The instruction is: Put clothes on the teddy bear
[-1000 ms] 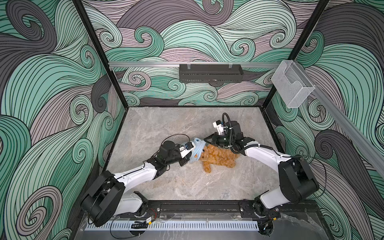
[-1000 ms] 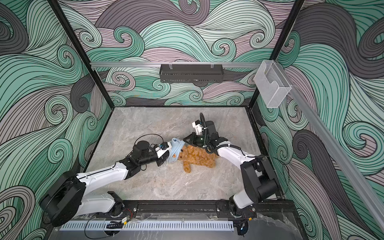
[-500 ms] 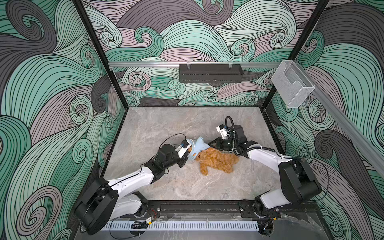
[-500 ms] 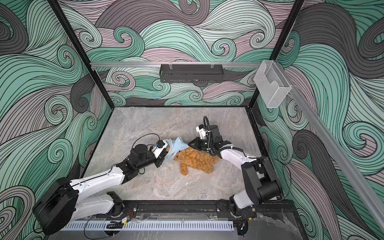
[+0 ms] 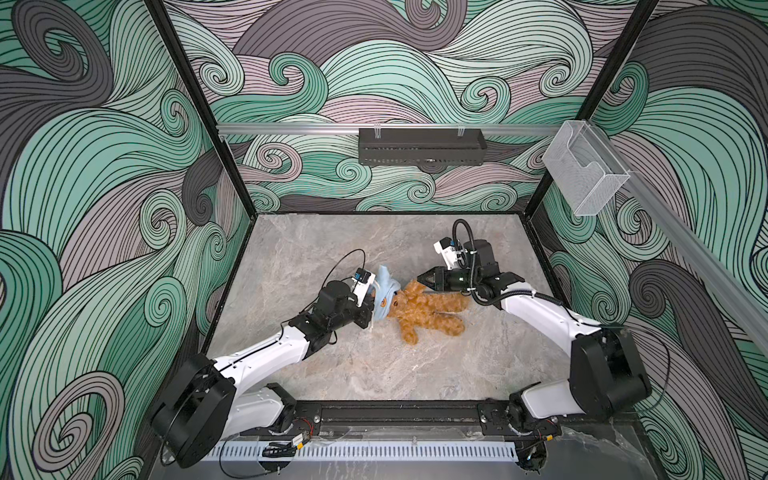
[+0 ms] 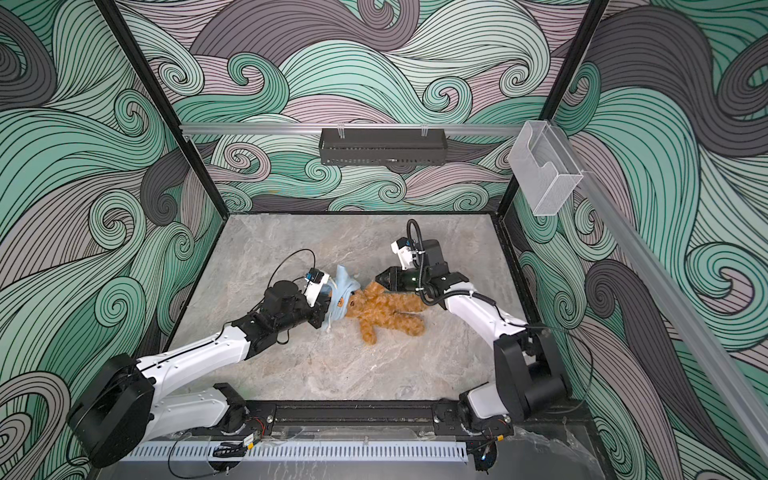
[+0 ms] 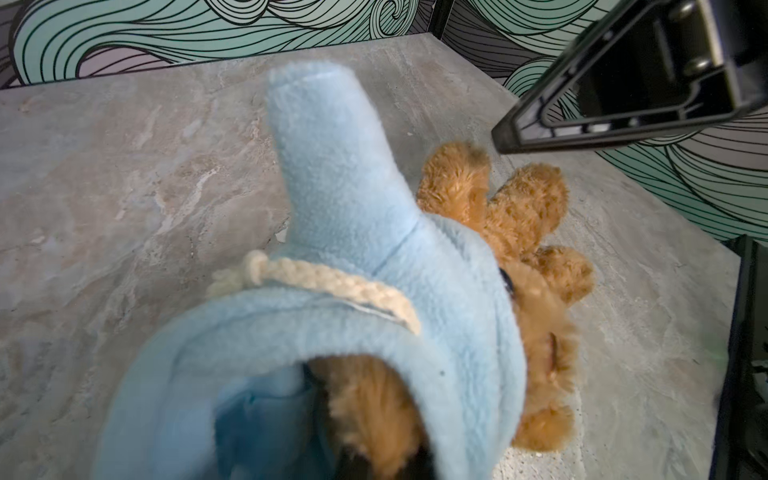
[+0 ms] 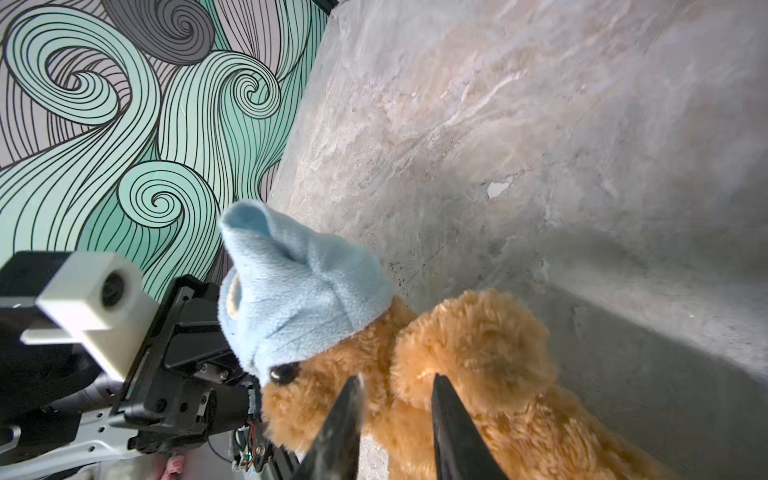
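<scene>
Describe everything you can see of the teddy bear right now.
The teddy bear is small plush with curly golden-brown fur, lying limbs spread on the marble-look table, head toward the left gripper. A light blue fleece shirt covers its head down to one dark eye; arms are bare. The right gripper, jaws parted, is beside one arm.

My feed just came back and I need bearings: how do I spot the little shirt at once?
On the grey marble table, look at the middle, where a brown teddy bear lies flat. The shirt sits bunched over the bear's head. It is the only pale blue fleece there, with a cream cord.
</scene>
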Motion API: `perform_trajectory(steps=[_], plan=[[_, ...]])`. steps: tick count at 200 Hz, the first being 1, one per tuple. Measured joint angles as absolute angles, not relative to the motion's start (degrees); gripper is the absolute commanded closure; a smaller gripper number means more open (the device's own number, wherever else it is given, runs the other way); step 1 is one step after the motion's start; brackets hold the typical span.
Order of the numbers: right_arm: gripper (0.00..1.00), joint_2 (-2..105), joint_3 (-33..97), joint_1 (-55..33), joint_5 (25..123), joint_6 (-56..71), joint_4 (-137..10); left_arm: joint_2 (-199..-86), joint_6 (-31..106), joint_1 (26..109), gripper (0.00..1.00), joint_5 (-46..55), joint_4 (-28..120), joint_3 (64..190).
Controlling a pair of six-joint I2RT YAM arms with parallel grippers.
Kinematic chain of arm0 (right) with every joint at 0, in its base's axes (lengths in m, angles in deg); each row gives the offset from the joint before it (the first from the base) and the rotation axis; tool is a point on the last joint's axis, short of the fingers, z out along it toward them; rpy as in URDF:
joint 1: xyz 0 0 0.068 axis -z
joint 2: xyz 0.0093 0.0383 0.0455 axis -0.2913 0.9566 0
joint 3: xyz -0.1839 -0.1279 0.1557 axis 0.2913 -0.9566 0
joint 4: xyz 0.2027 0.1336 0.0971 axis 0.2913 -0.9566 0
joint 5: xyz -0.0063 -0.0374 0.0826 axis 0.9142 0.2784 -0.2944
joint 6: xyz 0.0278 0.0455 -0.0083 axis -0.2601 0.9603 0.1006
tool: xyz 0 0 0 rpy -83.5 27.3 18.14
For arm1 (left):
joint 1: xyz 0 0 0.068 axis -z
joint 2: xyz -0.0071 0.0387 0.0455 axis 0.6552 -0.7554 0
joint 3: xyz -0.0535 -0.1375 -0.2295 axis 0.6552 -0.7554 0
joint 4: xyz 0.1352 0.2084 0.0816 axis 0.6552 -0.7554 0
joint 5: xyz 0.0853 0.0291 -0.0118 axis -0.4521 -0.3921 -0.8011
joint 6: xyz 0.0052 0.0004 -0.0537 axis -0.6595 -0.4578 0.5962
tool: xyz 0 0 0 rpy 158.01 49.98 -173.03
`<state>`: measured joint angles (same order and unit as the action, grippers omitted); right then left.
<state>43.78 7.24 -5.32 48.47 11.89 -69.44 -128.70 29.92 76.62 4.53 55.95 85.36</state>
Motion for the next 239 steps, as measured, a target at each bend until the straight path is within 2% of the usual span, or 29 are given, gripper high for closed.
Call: perform_trajectory(steps=[24, 46, 84, 103, 129, 205, 227, 239], plan=[[0.64, 36.26, 3.35, -9.94, 51.07, 9.38, -65.85, -128.2, 32.76, 76.62, 1.0, 4.7, 55.14, 85.39], [0.71, 31.54, -3.87, -17.43, 52.76, 8.37, -58.9, -128.15, 35.95, 76.62, 1.0, 4.77, 53.13, 86.2], [0.82, 31.74, -14.07, -25.48, 58.22, 8.37, -49.44, -128.55, 43.01, 76.62, 1.0, 6.1, 49.79, 89.71], [0.84, 33.25, -15.65, -28.21, 61.17, 8.37, -45.85, -128.74, 45.94, 76.62, 1.0, 6.91, 48.54, 90.81], [0.78, 36.5, -15.69, -29.04, 64.1, 8.79, -40.91, -129.53, 48.08, 76.62, 1.0, 7.61, 47.41, 91.57], [0.75, 43.43, -14.8, -29.13, 66.61, 9.84, -34.55, -129.75, 49.46, 76.6, 1.0, 8.53, 46.75, 91.62], [0.76, 44.46, -14.51, -29.13, 66.42, 10.32, -33.15, -130.23, 49.67, 76.57, 1.0, 8.55, 46.75, 91.7], [0.81, 44.92, -14.38, -29.13, 66.39, 10.47, -32.85, -130.49, 49.74, 76.57, 1.0, 8.57, 46.71, 91.79]])
